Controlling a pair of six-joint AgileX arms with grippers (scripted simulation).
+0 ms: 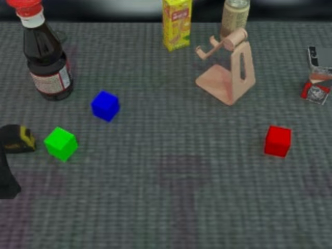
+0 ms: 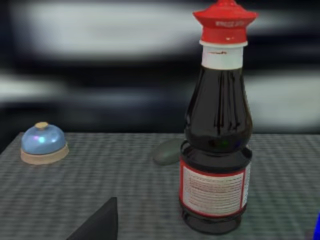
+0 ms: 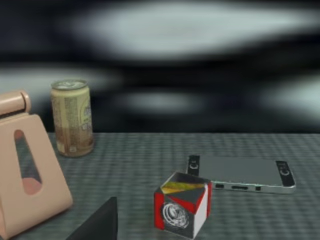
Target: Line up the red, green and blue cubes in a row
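The blue cube (image 1: 105, 106) lies at the left of the table, and the green cube (image 1: 60, 143) sits just in front of it, further left. Far off at the right rests the red cube (image 1: 278, 140), alone. My left arm (image 1: 15, 140) stays at the table's left edge beside the green cube. One dark finger (image 2: 97, 222) of its gripper shows in the left wrist view, with nothing against it. A sliver of the blue cube (image 2: 317, 227) shows there too. My right arm is outside the top view. One finger (image 3: 97, 222) shows in its wrist view, holding nothing.
A dark sauce bottle (image 1: 45, 57) with a red cap stands back left. A yellow carton (image 1: 177, 23), a can (image 1: 235, 18) and a pink stand (image 1: 228, 70) line the back. A red-and-white printed box (image 1: 315, 92) and a phone (image 3: 240, 174) lie far right. A bell (image 2: 43, 142) sits off left.
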